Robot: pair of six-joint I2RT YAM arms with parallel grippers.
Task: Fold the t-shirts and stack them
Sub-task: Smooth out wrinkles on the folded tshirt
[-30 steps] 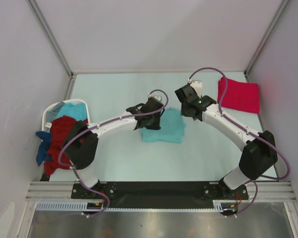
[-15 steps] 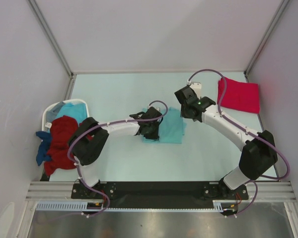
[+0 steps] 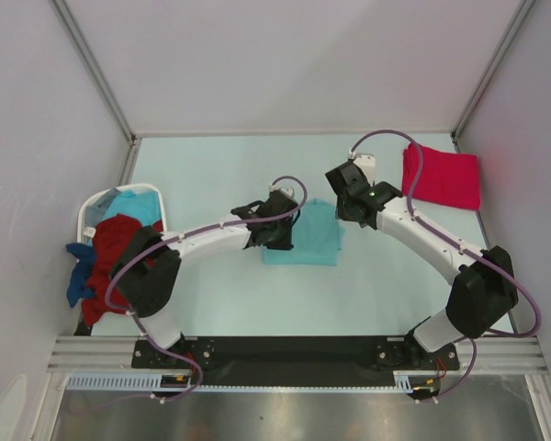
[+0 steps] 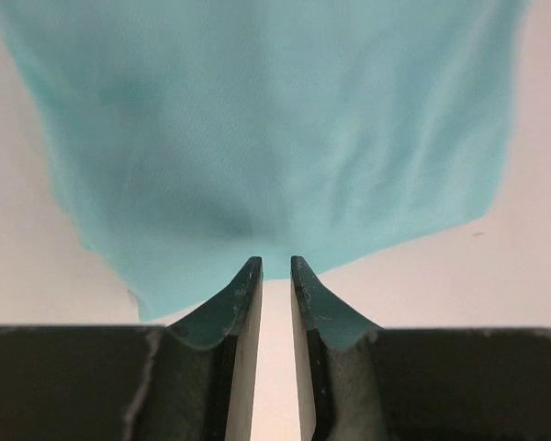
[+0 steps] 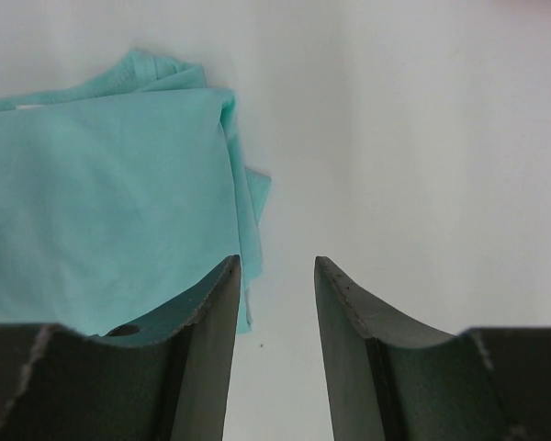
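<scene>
Looking down from the top camera, I see the light teal t-shirt (image 3: 314,235) lying near the middle of the pale counter (image 3: 211,165), folded into a soft, roughly square pad with a slightly ragged rim. The left end effector (image 4: 275,262) sits at its 9 o'clock edge. In the left wrist view its two dark, wedge-shaped fingers stand only narrowly apart, their tips right at the hem, where the smooth knit puckers into shallow creases. Bare counter shows through the slot between them, and I cannot tell whether they pinch the cloth.

The right end effector (image 5: 277,262) hovers off the shirt's 1 o'clock corner, released, with plain counter between its fingers. Its camera shows the shirt's layered edge and a small bunched fold at that corner.

At 2 o'clock on the counter lies a bright pinkish-red t-shirt (image 3: 441,176), folded flat into a neat rectangle. At 9 o'clock stands a white plastic basket (image 3: 87,213), with a crumpled dark red shirt (image 3: 115,248) heaped over its rim, a blue one (image 3: 76,280) hanging outside and a light blue one (image 3: 133,204) inside.
</scene>
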